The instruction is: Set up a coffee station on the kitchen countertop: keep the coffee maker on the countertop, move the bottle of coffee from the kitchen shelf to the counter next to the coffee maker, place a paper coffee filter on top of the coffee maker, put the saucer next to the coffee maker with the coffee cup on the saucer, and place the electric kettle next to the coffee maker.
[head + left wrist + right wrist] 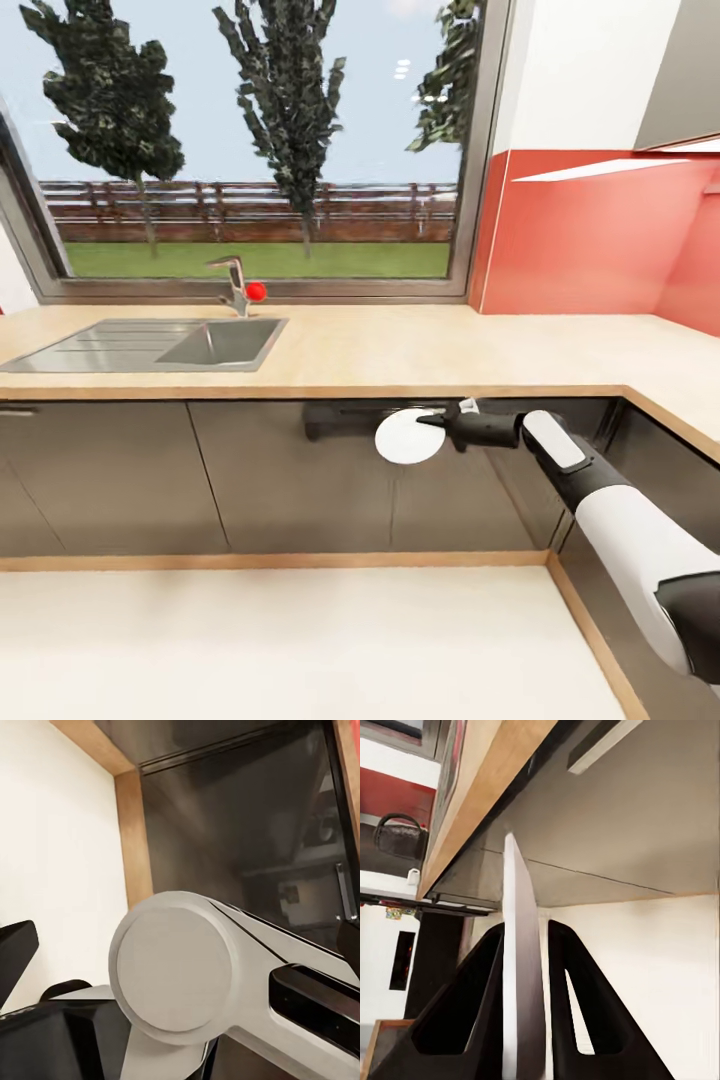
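Note:
The saucer (408, 436), a small round white plate, hangs on edge in front of the grey cabinet fronts, just below the front lip of the kitchen countertop (400, 350). My right gripper (440, 418) is shut on its rim, with the arm reaching in from the lower right. In the right wrist view the saucer (521, 967) appears edge-on, clamped between the two black fingers (566, 982) of the right gripper (526, 931), with the countertop's wooden edge (487, 787) close above. In the left wrist view my left gripper (180, 945) is open and holds nothing, its fingertips (15, 952) spread wide.
A steel sink (150, 345) with a faucet (235, 285) is set into the countertop's left part under a large window. A red backsplash (590, 240) covers the right wall, where the countertop turns toward me (690, 400). Pale floor (280, 640) lies below the cabinets (250, 470).

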Motion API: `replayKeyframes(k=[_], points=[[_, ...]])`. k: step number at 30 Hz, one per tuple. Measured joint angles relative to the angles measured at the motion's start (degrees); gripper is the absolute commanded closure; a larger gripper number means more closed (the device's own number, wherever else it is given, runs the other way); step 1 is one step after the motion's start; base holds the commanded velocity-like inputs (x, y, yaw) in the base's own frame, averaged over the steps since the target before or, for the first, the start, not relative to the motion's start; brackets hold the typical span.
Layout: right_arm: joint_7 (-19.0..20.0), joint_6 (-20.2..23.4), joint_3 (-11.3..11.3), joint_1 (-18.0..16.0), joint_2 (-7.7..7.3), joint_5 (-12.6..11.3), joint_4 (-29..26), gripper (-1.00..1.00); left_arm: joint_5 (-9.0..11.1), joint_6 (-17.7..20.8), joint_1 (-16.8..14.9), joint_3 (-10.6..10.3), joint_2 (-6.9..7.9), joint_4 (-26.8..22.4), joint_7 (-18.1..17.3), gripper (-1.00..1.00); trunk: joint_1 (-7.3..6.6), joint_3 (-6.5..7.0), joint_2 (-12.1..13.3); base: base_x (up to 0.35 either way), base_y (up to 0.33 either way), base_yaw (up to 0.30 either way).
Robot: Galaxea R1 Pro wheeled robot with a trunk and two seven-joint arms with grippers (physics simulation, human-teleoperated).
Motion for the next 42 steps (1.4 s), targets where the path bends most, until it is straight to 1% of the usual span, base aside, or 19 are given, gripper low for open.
replayKeyframes(k=[1,5,26,27,28,29,30,31,33,39,42], points=[[0.0,0.0,0.5,0.0,0.00,-0.1,0.0,1.00,0.0,0.0,0.0,0.0,0.00,0.0,0.0,-1.00,0.00,0.00,0.0,0.000,0.000,0.273],[0.0,0.0,1.3,0.0,0.00,-0.1,-0.1,1.00,0.0,0.0,0.0,0.0,0.00,0.0,0.0,-1.00,0.00,0.00,0.0,0.000,0.000,0.273],[0.0,0.0,1.5,0.0,0.00,-0.1,-0.1,1.00,0.0,0.3,0.0,0.1,0.00,0.0,0.0,-1.00,0.00,0.00,0.0,0.000,0.000,0.273],[0.0,0.0,1.5,0.0,0.00,-0.1,-0.1,1.00,0.0,0.3,0.0,0.2,0.00,0.0,0.7,-1.00,0.00,0.00,0.0,0.000,0.000,0.273],[0.0,0.0,1.5,0.0,0.00,-0.1,-0.1,1.00,0.0,0.4,0.0,0.2,0.00,0.0,2.6,-1.00,0.00,0.00,0.0,0.000,0.000,0.273],[0.0,0.0,1.5,0.0,0.00,-0.1,-0.1,1.00,0.1,0.4,0.0,0.2,0.00,0.0,2.7,-1.00,0.00,0.00,0.0,0.000,0.000,0.273],[0.0,0.0,1.5,0.0,0.00,-0.1,-0.1,1.00,0.1,0.5,0.0,0.2,0.00,0.1,3.9,-1.00,0.00,0.00,0.0,0.000,0.000,0.273],[0.0,0.0,1.5,0.0,0.00,-0.1,-0.1,1.00,0.1,0.5,0.0,0.2,0.00,0.1,5.9,-1.00,0.00,0.00,0.0,0.000,0.000,0.273],[0.0,0.0,1.5,0.0,0.00,-0.1,-0.1,1.00,0.1,0.6,0.1,0.2,0.00,0.1,7.8,-1.00,0.00,0.00,0.0,0.000,0.000,0.273],[0.0,0.0,1.5,0.0,0.00,-0.1,-0.1,1.00,0.2,0.6,0.3,0.3,0.00,0.1,9.6,-1.00,0.00,0.00,0.0,0.000,0.000,0.273],[0.0,0.0,1.5,0.0,0.00,-0.1,-0.1,1.00,0.2,0.7,0.4,0.3,0.00,0.1,12.2,-1.00,0.00,0.00,0.0,0.000,0.000,0.273]])
